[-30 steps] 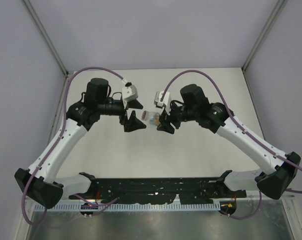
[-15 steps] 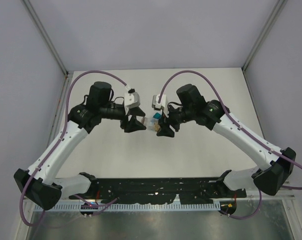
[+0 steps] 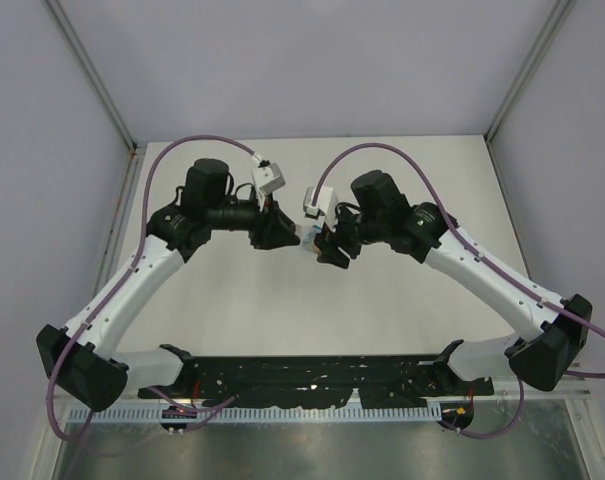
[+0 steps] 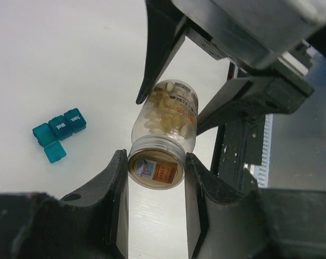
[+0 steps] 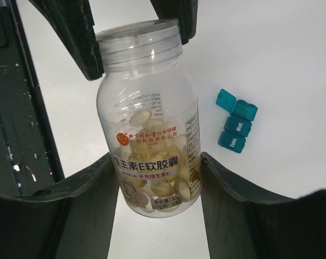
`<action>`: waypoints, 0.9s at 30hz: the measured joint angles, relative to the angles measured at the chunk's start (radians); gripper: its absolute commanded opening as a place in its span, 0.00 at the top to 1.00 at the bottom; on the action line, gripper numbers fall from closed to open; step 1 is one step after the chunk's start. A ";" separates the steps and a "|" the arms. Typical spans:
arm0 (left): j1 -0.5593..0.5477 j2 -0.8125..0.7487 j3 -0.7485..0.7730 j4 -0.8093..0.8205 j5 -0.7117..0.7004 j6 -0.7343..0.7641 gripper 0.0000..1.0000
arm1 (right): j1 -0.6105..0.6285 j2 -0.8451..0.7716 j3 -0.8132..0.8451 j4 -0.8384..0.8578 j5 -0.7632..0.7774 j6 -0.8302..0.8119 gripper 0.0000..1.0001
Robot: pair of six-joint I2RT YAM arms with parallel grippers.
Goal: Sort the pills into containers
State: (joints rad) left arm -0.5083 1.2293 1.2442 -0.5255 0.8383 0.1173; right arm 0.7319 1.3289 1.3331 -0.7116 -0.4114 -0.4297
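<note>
- The left gripper (image 4: 155, 168) is closed narrowly on the cap (image 4: 156, 167) of a clear bottle (image 4: 171, 116), with one finger pressed to each side of the cap.
- The right gripper (image 5: 152, 178) holds the same bottle around its lower body, its fingers at a middling width and flat against the label sides.
- The two grippers meet end to end above the surface (image 3: 382, 290), and the bottle spans the small gap between them, lifted off the surface.
- The pills (image 5: 154, 191) are pale tan pieces heaped inside the bottle, at the end the right gripper grips, away from the cap.
- The teal pill box (image 4: 57, 129) lies on the surface below, apart from both grippers and touched by neither.
- From the right wrist the pill box (image 5: 235, 121) sits to the side of the bottle (image 5: 146, 108), three joined squares in a row, with a fourth teal square jutting out from one end.
</note>
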 measured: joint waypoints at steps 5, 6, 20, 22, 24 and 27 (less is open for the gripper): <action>0.007 0.037 -0.006 0.087 -0.054 -0.208 1.00 | 0.021 -0.006 -0.034 0.060 0.139 0.010 0.94; 0.010 0.048 -0.007 0.105 -0.058 -0.250 1.00 | 0.025 -0.006 -0.042 0.071 0.169 0.014 0.95; 0.017 0.080 -0.050 0.171 -0.081 -0.439 0.17 | 0.040 -0.007 -0.062 0.172 0.391 0.066 0.94; 0.014 0.077 -0.051 0.142 -0.077 -0.414 0.13 | 0.031 -0.008 -0.062 0.183 0.389 0.068 0.94; 0.013 0.068 -0.051 0.114 -0.076 -0.371 0.11 | 0.029 -0.009 -0.062 0.184 0.372 0.068 0.95; 0.014 0.037 -0.050 0.070 -0.072 -0.289 0.07 | 0.029 -0.013 -0.062 0.182 0.328 0.068 0.94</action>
State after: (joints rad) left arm -0.4946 1.2667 1.1938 -0.4557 0.7666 -0.1719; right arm 0.7605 1.3159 1.2713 -0.5293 -0.0830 -0.3618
